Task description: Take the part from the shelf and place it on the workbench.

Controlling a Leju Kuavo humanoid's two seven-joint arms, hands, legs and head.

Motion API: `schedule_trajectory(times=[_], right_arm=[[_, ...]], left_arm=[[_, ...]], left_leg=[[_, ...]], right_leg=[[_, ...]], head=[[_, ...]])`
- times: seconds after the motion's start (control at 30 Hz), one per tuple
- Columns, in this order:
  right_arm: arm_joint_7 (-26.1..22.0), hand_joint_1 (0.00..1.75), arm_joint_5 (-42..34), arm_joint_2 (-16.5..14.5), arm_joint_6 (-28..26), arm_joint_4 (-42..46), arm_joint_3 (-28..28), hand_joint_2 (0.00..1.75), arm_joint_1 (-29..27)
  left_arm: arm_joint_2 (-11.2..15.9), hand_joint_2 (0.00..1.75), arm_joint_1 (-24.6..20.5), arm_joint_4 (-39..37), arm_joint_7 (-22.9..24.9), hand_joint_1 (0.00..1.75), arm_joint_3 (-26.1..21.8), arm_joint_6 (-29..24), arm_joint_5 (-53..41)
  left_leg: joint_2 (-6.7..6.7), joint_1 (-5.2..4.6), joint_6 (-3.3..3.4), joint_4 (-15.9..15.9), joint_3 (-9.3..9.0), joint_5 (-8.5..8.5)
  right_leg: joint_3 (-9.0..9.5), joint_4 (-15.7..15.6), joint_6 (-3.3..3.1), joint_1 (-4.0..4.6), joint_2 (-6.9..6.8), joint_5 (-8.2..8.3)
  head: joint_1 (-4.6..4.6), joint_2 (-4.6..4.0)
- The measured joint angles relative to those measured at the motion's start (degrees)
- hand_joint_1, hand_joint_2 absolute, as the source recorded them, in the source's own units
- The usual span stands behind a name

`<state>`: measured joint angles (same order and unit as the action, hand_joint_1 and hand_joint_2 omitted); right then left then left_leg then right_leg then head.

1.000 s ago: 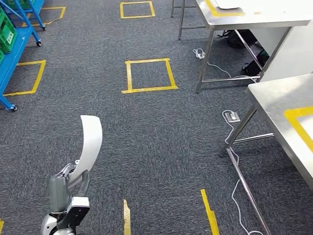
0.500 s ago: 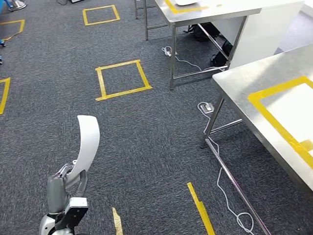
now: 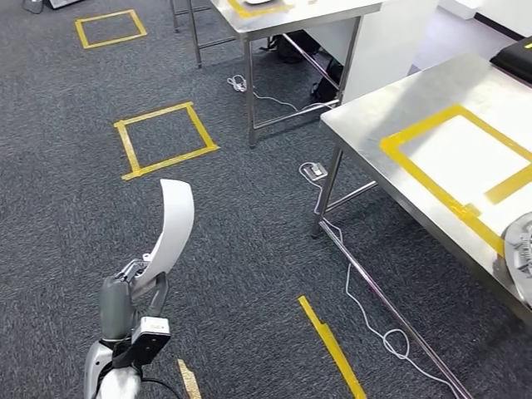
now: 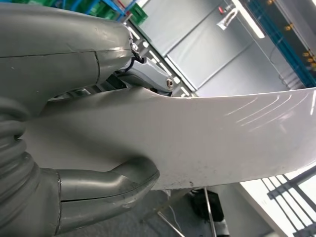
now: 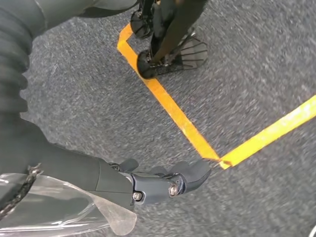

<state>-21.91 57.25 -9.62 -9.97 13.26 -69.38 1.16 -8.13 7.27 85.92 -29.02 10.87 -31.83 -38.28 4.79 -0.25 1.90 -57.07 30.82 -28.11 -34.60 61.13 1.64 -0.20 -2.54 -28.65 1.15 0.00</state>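
Left hand: the grey left hand (image 3: 129, 301) sits low in the head view with its thumb and fingers (image 4: 111, 190) clamped round the bottom end of the part, so it's definitely carrying it.

Part: a long, curved, smooth white plastic panel (image 3: 170, 224), kinda like a shoehorn. It sticks up out of the left hand and curls over at the top, held in the air above the carpet, well apart from the bench. Up close in the left wrist view it's a wide white strip (image 4: 193, 138) running across between thumb and fingers.

Right hand: the right hand (image 5: 149, 182) hangs down over the floor, dark fingers (image 5: 190, 177) stretched out pretty much straight with nothing in them, so it's free and relaxed.

Workbench: shiny stainless steel workbench (image 3: 376, 125) off to the right, with a yellow tape rectangle (image 3: 426, 179) marked on top. A round silvery metal piece (image 3: 520, 249) sits at its near edge, partly cut off by the frame.

Second table: another steel table (image 3: 295, 18) further back.

Floor: dark grey speckled carpet (image 3: 263, 241) with a yellow tape square (image 3: 166, 140) and a loose yellow tape strip (image 3: 329, 342) nearer in. A white cable (image 3: 370, 320) trails under the bench.
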Motion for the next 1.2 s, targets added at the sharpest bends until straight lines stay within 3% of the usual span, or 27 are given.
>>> schedule_trajectory(times=[0.07,0.13,0.17,0.23,0.3,0.37,0.4,0.47,0.53,0.57,0.67,0.73,0.83,0.87,0.9,0.93,1.0,1.03,1.1,1.2], right_arm=[[-0.1,0.0,0.03,0.07,0.14,0.14,-0.02,1.75,0.16],[-0.16,0.0,0.03,0.07,0.21,0.22,-0.02,1.75,0.16],[-0.17,0.0,0.04,0.07,0.22,0.23,-0.02,1.75,0.07],[-0.21,0.0,0.05,0.08,0.24,0.3,-0.03,1.75,0.04],[-0.26,0.0,0.1,0.09,0.27,0.36,-0.04,1.75,0.21],[-0.37,0.0,0.23,0.09,0.38,0.37,-0.03,1.75,0.24],[-0.43,0.0,0.3,0.09,0.45,0.38,-0.03,1.75,0.16],[-0.54,0.0,0.38,0.09,0.62,0.38,-0.04,1.75,-0.01],[-0.6,0.0,0.42,0.1,0.74,0.38,-0.04,1.75,-0.03],[-0.62,0.0,0.43,0.13,0.76,0.39,-0.04,1.75,-0.02],[-0.67,0.0,0.43,0.22,0.78,0.44,-0.04,1.75,-0.21],[-0.71,0.0,0.43,0.31,0.8,0.47,-0.04,1.75,-0.29],[-0.75,0.0,0.5,0.35,0.91,0.49,-0.02,1.75,-0.11],[-0.75,0.0,0.54,0.36,0.94,0.49,-0.02,1.75,-0.12],[-0.75,0.0,0.61,0.4,0.96,0.49,-0.02,1.75,-0.17],[-0.75,0.0,0.68,0.44,0.96,0.49,-0.03,1.75,-0.23],[-0.75,0.0,0.83,0.59,0.96,0.5,-0.05,1.75,-0.23],[-0.78,0.0,0.86,0.65,0.96,0.5,-0.06,1.75,-0.15],[-0.8,0.0,0.9,0.74,0.95,0.51,-0.07,1.75,0.07],[-0.83,0.0,0.92,0.78,0.94,0.51,-0.09,1.75,-0.04]], left_arm=[[0.02,1.75,-0.3,-0.19,0.19,1.75,0.03,0.02,0.09],[0.01,1.75,-0.46,-0.37,0.28,1.75,0.1,0.03,0.15],[-0.01,1.75,-0.56,-0.45,0.29,1.75,0.15,0.03,0.16],[0.01,1.75,-0.73,-0.54,0.29,1.75,0.21,0.02,0.16],[0.13,1.75,-0.69,-0.71,0.32,1.75,0.23,0.02,0.19],[0.26,1.75,-0.58,-0.94,0.41,1.75,0.23,0.03,0.25],[0.3,1.75,-0.57,-1.01,0.47,1.75,0.23,0.04,0.3],[0.35,1.75,-0.62,-1.07,0.57,1.75,0.23,0.05,0.38],[0.37,1.75,-0.76,-1.1,0.62,1.75,0.25,0.06,0.42],[0.37,1.75,-0.8,-1.14,0.64,1.75,0.28,0.07,0.43],[0.36,1.75,-0.87,-1.22,0.69,1.75,0.42,0.11,0.51],[0.28,1.75,-1.01,-1.22,0.68,1.75,0.5,0.1,0.54],[0.21,1.75,-1.03,-1.23,0.67,1.75,0.54,0.09,0.54],[0.22,1.75,-1.01,-1.24,0.67,1.75,0.54,0.07,0.54],[0.22,1.75,-1.01,-1.25,0.68,1.75,0.54,0.05,0.55],[0.22,1.75,-1.02,-1.25,0.68,1.75,0.54,0.03,0.56],[0.2,1.75,-1.05,-1.25,0.69,1.75,0.53,0.01,0.58],[0.19,1.75,-1.1,-1.25,0.69,1.75,0.52,-0.01,0.6],[0.15,1.75,-1.17,-1.26,0.72,1.75,0.52,-0.04,0.65],[0.09,1.75,-1.28,-1.25,0.74,1.75,0.53,-0.06,0.71]], left_leg=[[0.96,-0.2,-0.46,-0.04,-0.17,-0.13],[1.86,-0.19,-1.03,0.02,-0.4,-0.2],[1.53,-0.11,-1.39,-0.15,-0.51,-0.47],[-1.14,0.15,-2.11,-3.01,0.43,-2.63],[-3.81,0.46,-2.54,-10.16,3.57,-6.4],[-4.25,0.59,-2.76,-16.06,6.42,-8.16],[-4.27,0.64,-2.8,-16.11,6.62,-7.26],[-4.54,0.85,-2.8,-10.26,4.35,-2.95],[-5.5,1.03,-2.6,-3.69,1.66,-0.35],[-5.93,1.01,-2.39,-1.98,1.08,-0.07],[-6.02,0.76,-1.34,-1.27,1.14,-0.23],[-5.65,0.86,-0.6,-0.91,0.95,-0.06],[-4.85,0.72,0.13,-0.78,0.78,-0.28],[-4.63,0.63,0.22,-0.79,0.71,-0.39],[-4.48,0.57,0.25,-0.79,0.58,-0.52],[-4.39,0.53,0.23,-0.79,0.36,-0.69],[-4.29,0.47,0.02,-0.78,-0.32,-1.16],[-4.24,0.38,-0.21,-0.84,-0.58,-1.43],[-4.09,0.27,-0.78,-0.85,-0.81,-1.78],[-3.97,0.32,-1.73,-0.96,-1.29,-2.42]], right_leg=[[2.6,-4.36,-0.56,0.48,-1.56,0.82],[2.56,-4.66,-1.03,0.61,-0.69,0.95],[2.63,-4.86,-1.29,0.47,-0.09,1.11],[3.02,-5.32,-1.9,0.12,1.06,1.5],[2.99,-5.39,-2.26,0.02,2.31,1.68],[2.93,-5.27,-2.36,0.05,3.64,1.66],[2.94,-5.14,-2.34,0.04,4.26,1.6],[3.0,-4.73,-2.14,-0.04,5.33,1.34],[2.71,-4.19,-1.67,-0.05,6.11,1.02],[2.41,-3.95,-1.34,-0.06,6.37,0.95],[1.72,-3.79,-0.26,-0.24,6.71,0.88],[0.54,-1.76,0.28,-0.29,5.44,-0.45],[-5.08,8.92,0.81,-0.39,3.18,-5.01],[-6.77,11.9,0.91,-0.43,2.99,-5.71],[-7.46,12.81,0.94,-0.43,2.93,-5.29],[-6.95,11.4,0.87,-0.42,2.9,-3.81],[-3.1,3.69,0.47,-0.3,2.57,0.23],[-1.03,0.01,0.18,-0.15,2.36,1.3],[1.01,-3.2,-0.38,0.2,2.12,1.28],[1.93,-3.97,-1.3,0.11,2.4,0.98]], head=[[-0.09,0.0],[-0.15,0.0],[-0.18,0.0],[-0.41,0.0],[-0.63,0.0],[-0.65,0.0],[-0.64,0.0],[-0.66,0.0],[-0.67,0.0],[-0.65,0.0],[-0.68,0.0],[-0.46,0.0],[-0.1,0.0],[-0.11,0.0],[-0.1,0.0],[-0.09,0.0],[-0.09,0.0],[-0.1,0.0],[-0.19,0.01],[-0.36,0.03]])
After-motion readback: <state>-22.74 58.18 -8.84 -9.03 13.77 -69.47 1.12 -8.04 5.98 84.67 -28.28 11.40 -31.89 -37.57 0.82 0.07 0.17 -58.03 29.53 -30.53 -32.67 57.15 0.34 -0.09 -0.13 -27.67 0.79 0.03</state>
